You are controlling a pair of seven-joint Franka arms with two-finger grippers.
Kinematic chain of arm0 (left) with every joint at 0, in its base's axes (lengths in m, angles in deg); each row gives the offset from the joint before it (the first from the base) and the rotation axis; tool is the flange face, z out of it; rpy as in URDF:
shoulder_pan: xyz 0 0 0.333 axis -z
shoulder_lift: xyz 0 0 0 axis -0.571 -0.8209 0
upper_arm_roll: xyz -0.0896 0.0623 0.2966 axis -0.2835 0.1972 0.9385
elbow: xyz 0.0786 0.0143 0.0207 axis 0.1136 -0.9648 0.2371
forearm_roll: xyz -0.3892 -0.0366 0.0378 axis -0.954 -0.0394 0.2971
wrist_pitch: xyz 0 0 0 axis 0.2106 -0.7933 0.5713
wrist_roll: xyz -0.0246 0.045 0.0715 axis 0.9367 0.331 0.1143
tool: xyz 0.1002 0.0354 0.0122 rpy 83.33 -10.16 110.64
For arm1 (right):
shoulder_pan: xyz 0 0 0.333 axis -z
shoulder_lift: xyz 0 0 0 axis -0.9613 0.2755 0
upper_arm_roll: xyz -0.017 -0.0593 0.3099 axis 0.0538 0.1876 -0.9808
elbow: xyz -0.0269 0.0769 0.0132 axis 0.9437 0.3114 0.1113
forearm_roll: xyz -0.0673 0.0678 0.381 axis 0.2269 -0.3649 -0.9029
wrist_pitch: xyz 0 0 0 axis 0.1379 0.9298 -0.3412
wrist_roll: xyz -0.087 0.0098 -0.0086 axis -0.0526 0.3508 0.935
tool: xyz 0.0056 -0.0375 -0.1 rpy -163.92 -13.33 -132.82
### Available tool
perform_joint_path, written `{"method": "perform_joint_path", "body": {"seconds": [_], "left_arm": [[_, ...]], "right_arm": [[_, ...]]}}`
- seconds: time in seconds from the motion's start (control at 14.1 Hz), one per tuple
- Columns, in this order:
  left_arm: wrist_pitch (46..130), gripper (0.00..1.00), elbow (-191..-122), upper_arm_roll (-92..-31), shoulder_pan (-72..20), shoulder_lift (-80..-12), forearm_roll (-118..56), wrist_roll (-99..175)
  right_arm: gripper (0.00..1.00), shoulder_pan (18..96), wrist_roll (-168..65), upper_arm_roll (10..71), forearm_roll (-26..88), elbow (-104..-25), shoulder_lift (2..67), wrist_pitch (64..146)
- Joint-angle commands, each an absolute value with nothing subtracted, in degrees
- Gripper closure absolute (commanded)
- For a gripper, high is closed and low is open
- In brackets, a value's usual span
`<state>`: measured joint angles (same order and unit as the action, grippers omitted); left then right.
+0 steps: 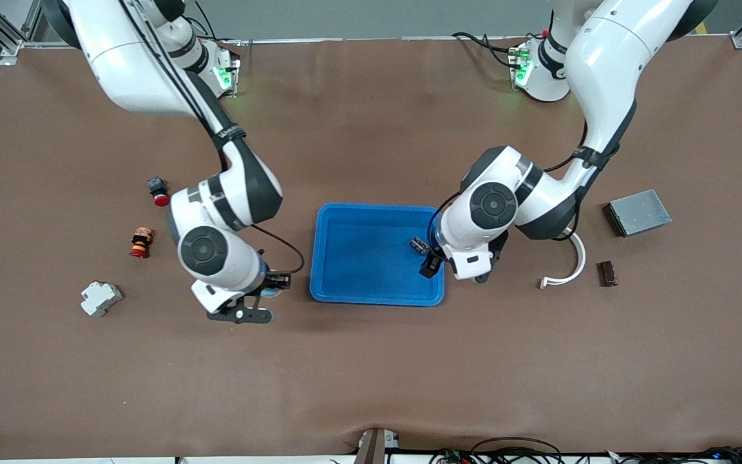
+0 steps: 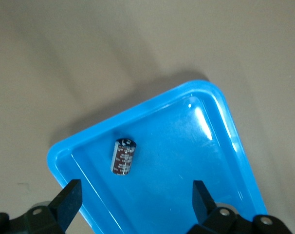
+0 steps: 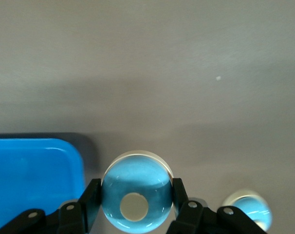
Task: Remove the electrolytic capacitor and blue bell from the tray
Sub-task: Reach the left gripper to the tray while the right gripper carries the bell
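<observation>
Blue tray (image 1: pixel 345 258) holds the capacitor (image 2: pixel 123 156) beneath the left gripper (image 2: pixel 133 197), jaws apart; right gripper (image 3: pixel 136 195), jaws clamped on the bell (image 3: pixel 136 192), hangs beside the tray.

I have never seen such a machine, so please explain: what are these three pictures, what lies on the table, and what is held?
Two white robot arms work at a brown table. One picture looks down from high across the table; the two others come from cameras on the wrists. The left gripper, fingers open, hangs over the blue plastic tray, where the small dark cylindrical capacitor lies. The right gripper is shut on the round light-blue bell, beside the tray. Other small parts lie around.
</observation>
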<state>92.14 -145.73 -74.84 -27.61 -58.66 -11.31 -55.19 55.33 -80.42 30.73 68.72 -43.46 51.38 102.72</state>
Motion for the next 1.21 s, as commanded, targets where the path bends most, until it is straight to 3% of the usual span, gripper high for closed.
{"method": "perform_joint_path", "body": {"seconds": [0.0, 0.71, 1.14], "left_arm": [[92.7, 0.00, -144.3, -74.4, -25.9, -60.5, -7.6, -58.6], [96.1, 0.00, -144.5, -73.8, -24.0, -66.0, -2.1, -62.4], [96.2, 0.00, -144.5, -72.0, -21.6, -67.4, -2.1, -63.7]], "right_arm": [[1.00, 58.7, -73.6, 30.1, 68.6, -50.6, 46.6, 105.1], [1.00, 71.0, -49.7, 30.0, 68.5, -67.1, 43.1, 123.2], [1.00, 71.6, -48.2, 29.9, 67.9, -71.1, 43.6, 130.3]]}}
